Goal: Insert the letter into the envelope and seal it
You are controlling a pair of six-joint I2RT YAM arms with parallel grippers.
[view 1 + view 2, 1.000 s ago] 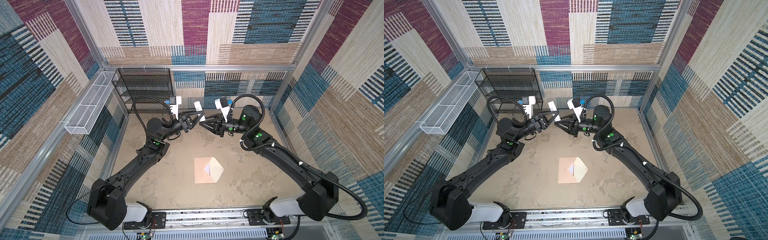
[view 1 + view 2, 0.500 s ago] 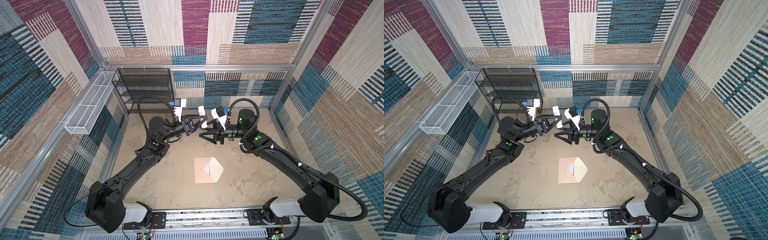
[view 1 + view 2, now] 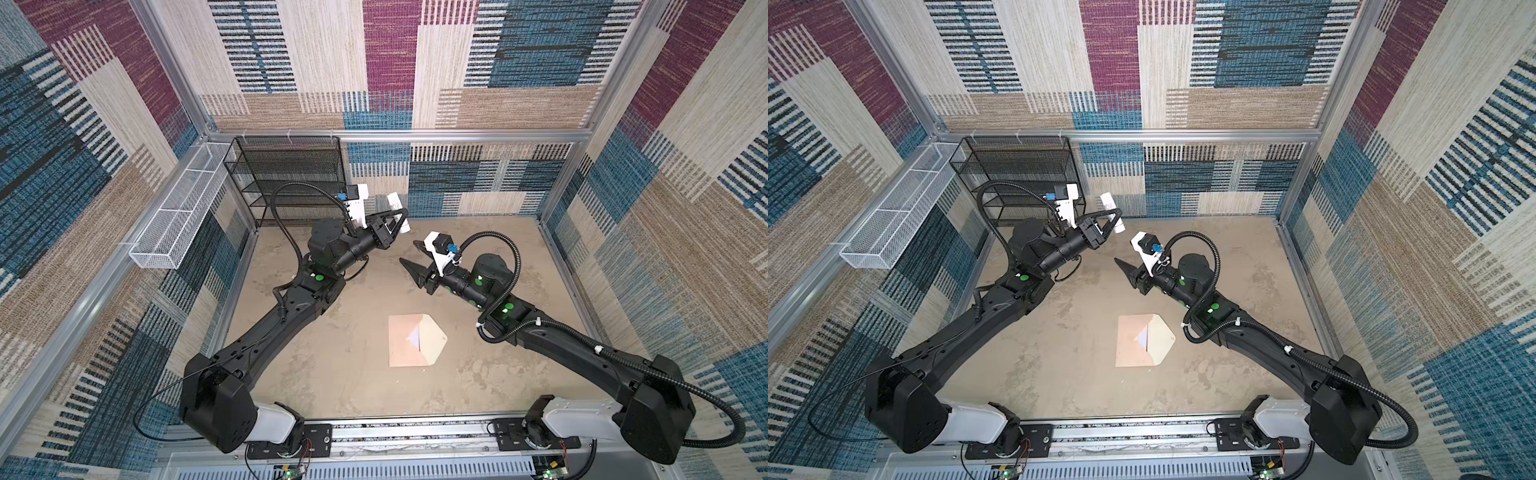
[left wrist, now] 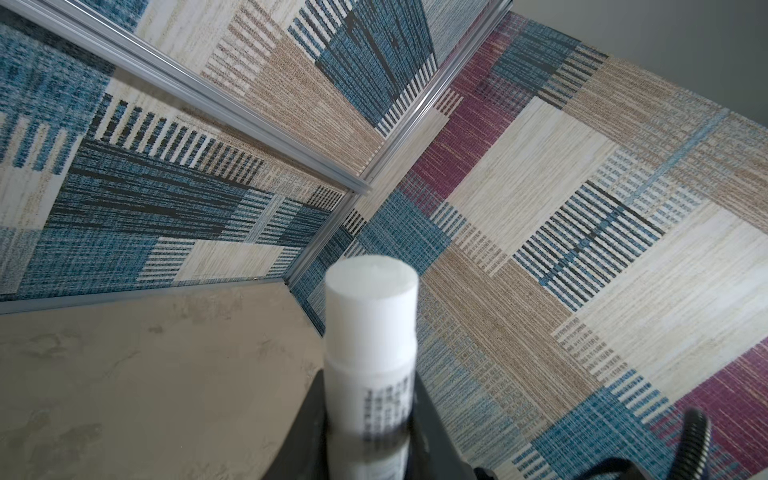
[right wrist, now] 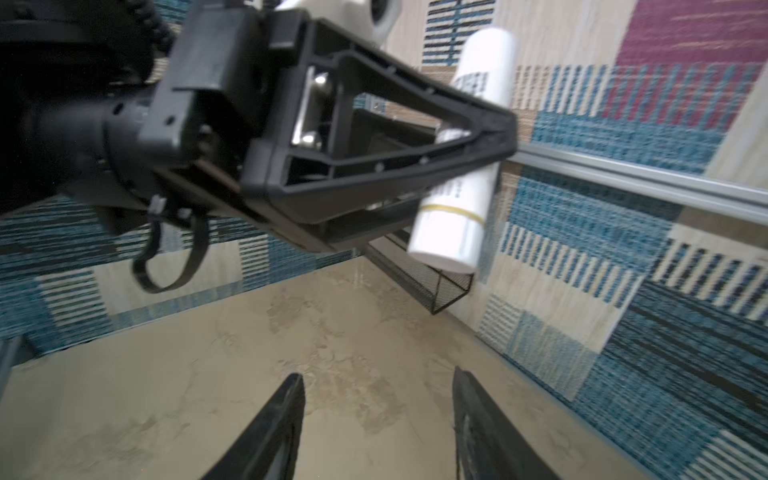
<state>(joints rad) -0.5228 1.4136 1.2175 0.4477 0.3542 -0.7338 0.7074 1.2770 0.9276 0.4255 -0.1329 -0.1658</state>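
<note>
While envelope lies flap-open, letter peeking inside, left tool grips tube, right tool gapes empty.

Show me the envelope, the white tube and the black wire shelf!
envelope (image 3: 400, 347): in a top view, on its peach body left of the flap.
white tube (image 5: 448, 239): right wrist view, on its end below the gold ring.
black wire shelf (image 3: 1017, 153): in a top view, on its mesh top.

1. table: mottled tan top, bare over most of its spread.
2. envelope: peach-tan, lying flat just toward 5 o'clock of centre. Its cream-lined flap is open, tip pointing to 3 o'clock.
3. black wire rack: stands in the 11 o'clock corner, well apart from the envelope.
</note>
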